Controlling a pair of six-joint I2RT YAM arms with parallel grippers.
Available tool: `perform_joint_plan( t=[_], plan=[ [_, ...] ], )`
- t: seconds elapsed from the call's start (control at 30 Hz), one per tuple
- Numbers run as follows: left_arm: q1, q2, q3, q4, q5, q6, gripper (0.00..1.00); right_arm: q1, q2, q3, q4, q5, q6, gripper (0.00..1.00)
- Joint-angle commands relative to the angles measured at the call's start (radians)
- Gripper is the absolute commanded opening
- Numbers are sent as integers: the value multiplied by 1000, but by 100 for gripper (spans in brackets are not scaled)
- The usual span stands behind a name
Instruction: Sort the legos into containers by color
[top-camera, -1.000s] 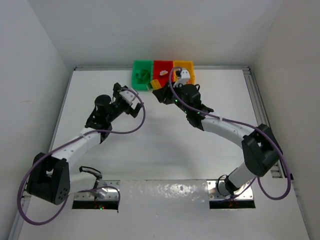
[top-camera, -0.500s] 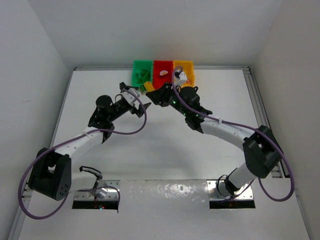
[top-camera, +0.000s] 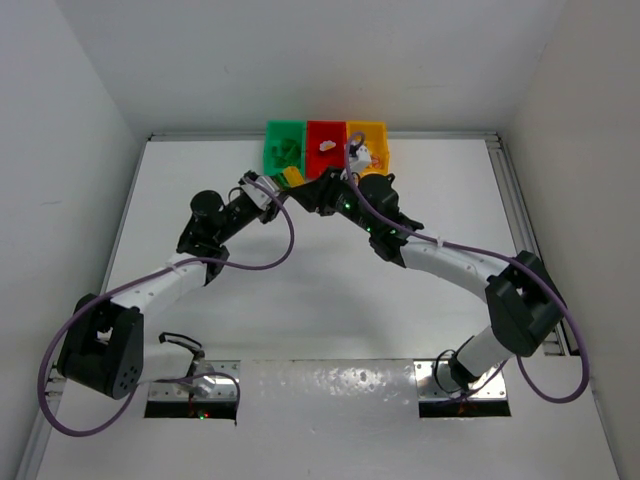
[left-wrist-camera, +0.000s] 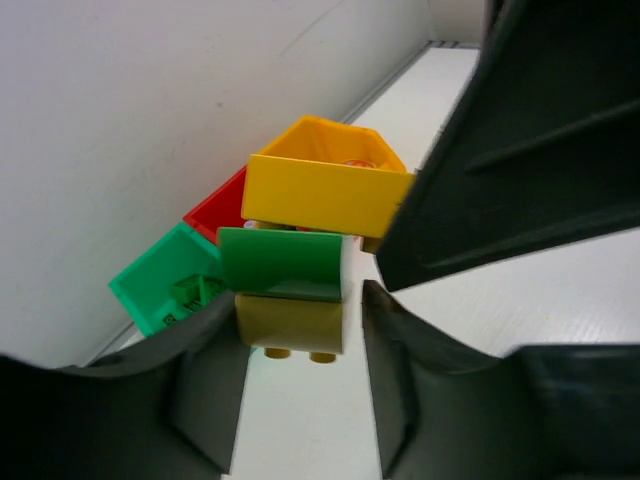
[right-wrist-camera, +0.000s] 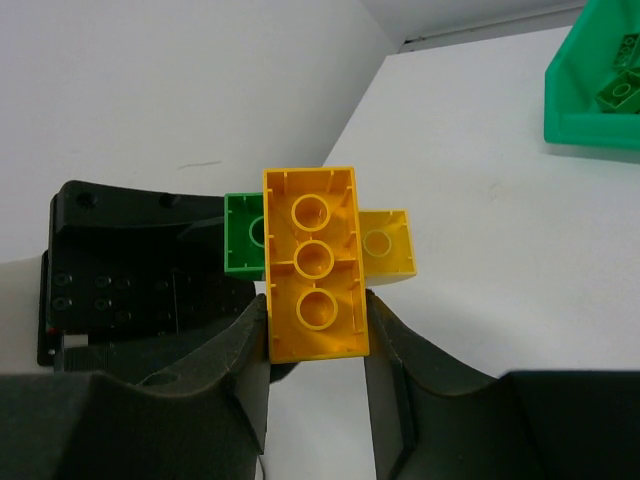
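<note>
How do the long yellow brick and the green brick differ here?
The long yellow brick is longer than the green brick, which sticks out from its side. The right gripper clamps the yellow one; the left gripper flanks the green one. Both are joined together.

White table (top-camera: 330, 310) bears green bin (top-camera: 285, 124), red bin (top-camera: 325, 124), yellow bin (top-camera: 368, 124).

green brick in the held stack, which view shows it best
Left wrist: the green brick shows its whole side, sandwiched between a big yellow brick and a small yellow brick. Right wrist shows only an end poking out past the big yellow brick. Top view: too small to tell.
</note>
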Motion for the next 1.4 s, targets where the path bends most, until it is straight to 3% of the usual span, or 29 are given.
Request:
perform_joint_plan(
  t=[0.0, 0.27, 0.57, 0.7, 0.8, 0.9, 1.13, 1.23, 1.37],
  plan=[
    [-15, -9, 5, 46, 32, 21, 38, 6, -4, 9, 79, -21, 29, 0],
    [-15, -18, 8, 3, 44, 32, 1, 8, -6, 2, 90, 17, 34, 0],
    [-15, -41, 11, -112, -17, 58, 0, -37, -16, 12, 37, 73, 1, 0],
    [-14, -69, 3, -165, -83, 52, 0, -147, 13, 98, -169, 73, -38, 0],
    [-14, -96, -9, -190, -112, 30, 0, -231, 40, 166, -305, 166, -95, 0],
    [-14, -113, -18, -207, -122, 13, 0, -296, 135, 270, -361, 206, -150, 0],
    [-9, -156, -14, -259, -141, 9, 0, -373, 483, 737, -525, 215, -264, 0],
    [-4, -185, -23, -270, -154, 10, 0, -399, 575, 801, -496, 273, -278, 0],
    [0, -207, -40, -277, -164, 13, 0, -426, 693, 886, -480, 222, -276, 0]
  ],
)
